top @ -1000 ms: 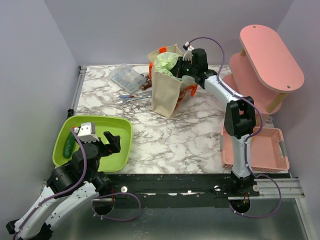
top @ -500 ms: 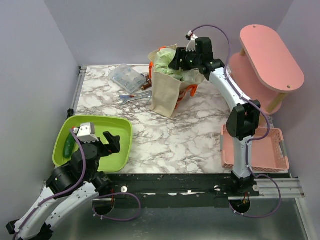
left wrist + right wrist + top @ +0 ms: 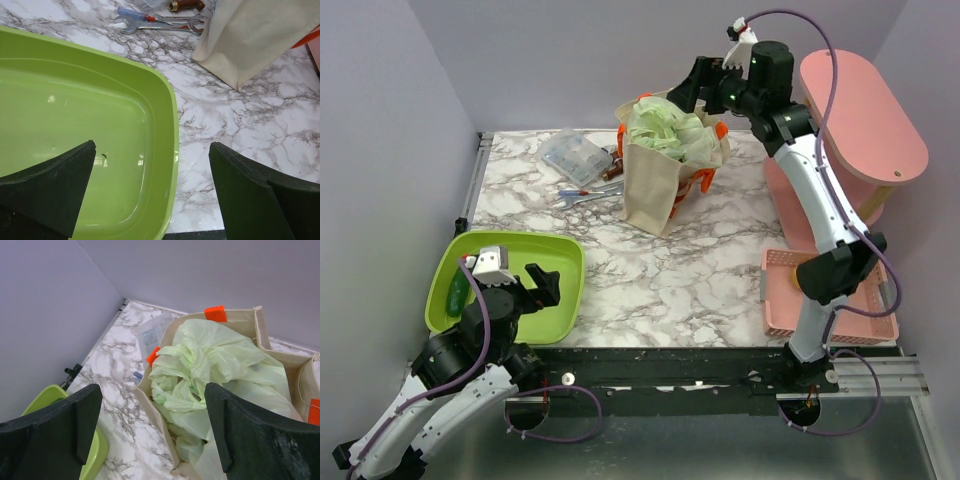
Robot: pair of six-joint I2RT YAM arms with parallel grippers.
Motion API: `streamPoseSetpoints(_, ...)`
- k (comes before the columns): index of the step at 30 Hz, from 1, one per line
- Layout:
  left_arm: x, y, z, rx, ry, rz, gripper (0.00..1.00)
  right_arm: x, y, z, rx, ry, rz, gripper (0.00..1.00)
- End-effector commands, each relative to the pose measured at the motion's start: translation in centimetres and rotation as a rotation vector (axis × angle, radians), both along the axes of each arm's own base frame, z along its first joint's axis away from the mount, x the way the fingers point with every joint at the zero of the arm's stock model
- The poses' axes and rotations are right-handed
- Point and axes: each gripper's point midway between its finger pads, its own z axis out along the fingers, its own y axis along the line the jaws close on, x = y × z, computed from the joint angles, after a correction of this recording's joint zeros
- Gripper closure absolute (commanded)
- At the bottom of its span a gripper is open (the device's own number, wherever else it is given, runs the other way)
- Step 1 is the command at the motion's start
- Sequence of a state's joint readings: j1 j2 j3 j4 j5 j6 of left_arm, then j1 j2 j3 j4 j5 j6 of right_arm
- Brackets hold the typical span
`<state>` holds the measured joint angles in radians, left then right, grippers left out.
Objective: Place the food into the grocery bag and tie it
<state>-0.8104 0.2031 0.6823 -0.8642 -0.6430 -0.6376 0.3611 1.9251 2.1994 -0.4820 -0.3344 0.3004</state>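
At the marble bench's (image 3: 650, 270) far end, the beige tote (image 3: 655, 190) holds the bunched green grocery bag (image 3: 670, 128), just below the right claw (image 3: 698, 82), jaws apart and empty. The left claw (image 3: 528, 288), also spread, hangs well away over a lime tray (image 3: 574, 272). Any food in the tote is hidden, and the handle loops are unclear.

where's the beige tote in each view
top external: tote upper centre, at the back of the table.
left wrist: tote top right corner.
right wrist: tote centre to right, seen from above.
shared landmark: green tray, at left, bottom left.
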Motion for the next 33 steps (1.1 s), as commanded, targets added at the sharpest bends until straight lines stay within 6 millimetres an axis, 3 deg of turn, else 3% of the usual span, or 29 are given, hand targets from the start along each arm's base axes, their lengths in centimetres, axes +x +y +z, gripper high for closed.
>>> streamPoseSetpoints(1, -0.1, 0.2, 0.3, -0.005, -0.003, 0.004, 0.02, -3.8, 0.0, 3.8, 0.073, -0.049, 0.048, 0.09)
streamPoseSetpoints(6, -0.2, 0.3, 0.4, -0.01, -0.009, 0.006, 0.02, -7.6, -0.2, 6.2, 0.161, -0.121, 0.102, 0.09)
streamPoseSetpoints(12, -0.2, 0.3, 0.5, -0.016, -0.014, 0.007, 0.02, -11.5, -1.2, 6.9, 0.245, -0.175, 0.111, 0.09)
streamPoseSetpoints(15, -0.2, 0.2, 0.5, -0.015, -0.015, 0.002, 0.02, -12.5, -1.9, 6.7, 0.254, -0.165, 0.084, 0.09)
streamPoseSetpoints(22, -0.1, 0.2, 0.5, -0.01, -0.012, 0.002, 0.02, -14.8, -3.7, 3.7, 0.233, -0.157, 0.035, 0.08)
streamPoseSetpoints(33, 0.1, -0.1, 0.1, 0.013, 0.006, -0.002, 0.02, -19.7, -7.5, -5.4, 0.241, 0.0, -0.108, 0.04)
